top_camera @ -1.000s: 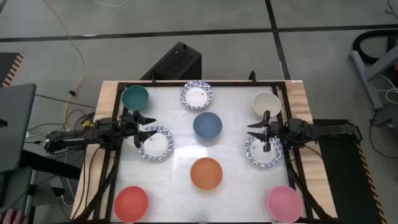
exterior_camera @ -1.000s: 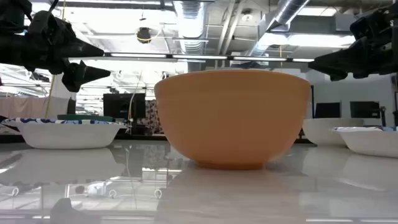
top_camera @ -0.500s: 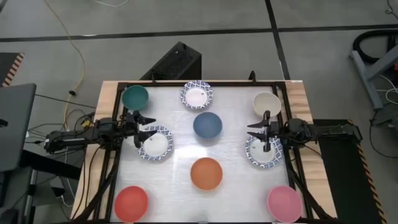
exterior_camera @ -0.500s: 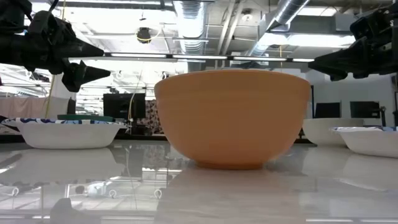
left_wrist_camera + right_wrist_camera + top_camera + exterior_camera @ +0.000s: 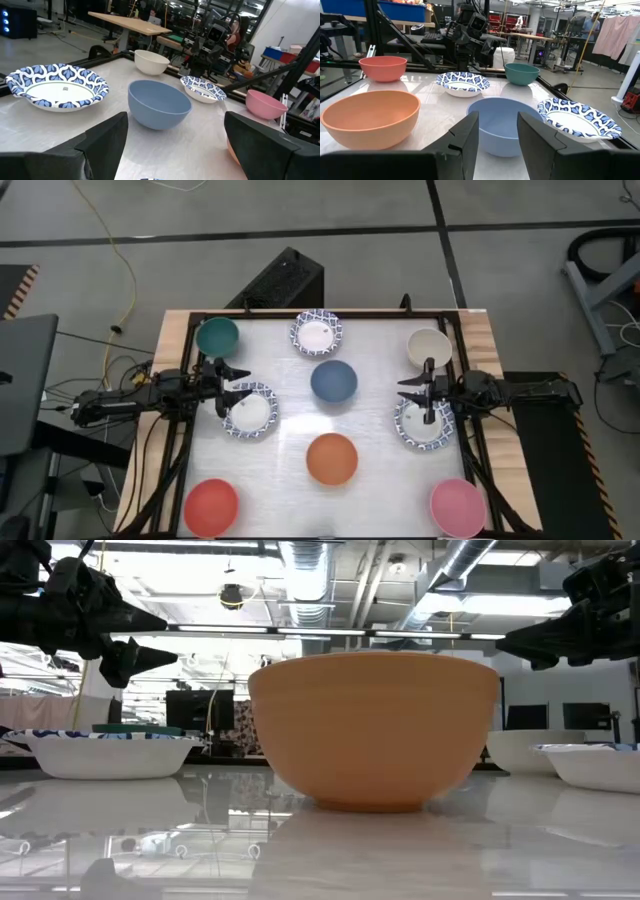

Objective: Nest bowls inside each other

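Note:
Several small round bowls stand apart on the white table, each on its base. Along the far side are a teal (image 5: 217, 336), a blue-patterned (image 5: 317, 333) and a cream (image 5: 429, 346) bowl. The blue bowl (image 5: 333, 381) and the orange bowl (image 5: 332, 459) sit in the middle, with red (image 5: 211, 507) and pink (image 5: 458, 506) at the near corners. My left gripper (image 5: 240, 382) hangs open and level above the left patterned bowl (image 5: 249, 412). My right gripper (image 5: 405, 393) hangs open above the right patterned bowl (image 5: 424, 423). Both point at the blue bowl (image 5: 159, 104).
A black frame (image 5: 190, 430) borders the table, with wooden strips (image 5: 486, 340) outside it. A black box (image 5: 285, 280) stands beyond the far edge and a laptop (image 5: 25, 380) lies off the left side. Bare white tabletop (image 5: 290, 420) lies between the bowls.

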Robot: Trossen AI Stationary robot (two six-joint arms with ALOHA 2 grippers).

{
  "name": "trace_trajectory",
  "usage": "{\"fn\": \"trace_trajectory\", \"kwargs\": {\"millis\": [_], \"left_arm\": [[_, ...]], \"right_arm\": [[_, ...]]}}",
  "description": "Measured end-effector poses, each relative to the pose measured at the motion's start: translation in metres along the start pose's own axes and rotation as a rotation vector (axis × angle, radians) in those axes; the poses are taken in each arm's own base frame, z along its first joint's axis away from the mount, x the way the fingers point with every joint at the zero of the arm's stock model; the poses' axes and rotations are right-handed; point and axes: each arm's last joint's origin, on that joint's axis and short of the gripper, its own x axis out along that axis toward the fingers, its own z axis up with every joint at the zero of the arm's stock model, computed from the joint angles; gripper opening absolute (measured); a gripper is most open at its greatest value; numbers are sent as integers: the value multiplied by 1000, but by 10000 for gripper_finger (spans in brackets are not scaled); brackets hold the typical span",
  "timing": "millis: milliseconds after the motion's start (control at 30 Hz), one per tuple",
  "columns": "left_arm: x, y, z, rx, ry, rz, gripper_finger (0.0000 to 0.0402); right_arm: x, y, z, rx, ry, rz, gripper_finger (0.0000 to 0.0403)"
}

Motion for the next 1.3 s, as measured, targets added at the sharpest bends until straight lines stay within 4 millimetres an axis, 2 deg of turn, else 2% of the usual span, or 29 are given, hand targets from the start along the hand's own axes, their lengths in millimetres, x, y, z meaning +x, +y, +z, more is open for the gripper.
{"fn": "trace_trajectory", "kwargs": {"millis": [667, 1100, 1300], "left_arm": [[0, 0, 0, 33, -3, 0, 320], [0, 0, 0, -10, 1, 1, 320], [0, 0, 0, 47, 0, 1, 320]], "right_arm": [[0, 0, 0, 0, 0, 0, 154], [0, 0, 0, 0, 0, 0, 154], [0, 0, 0, -7, 0, 0, 154]]}}
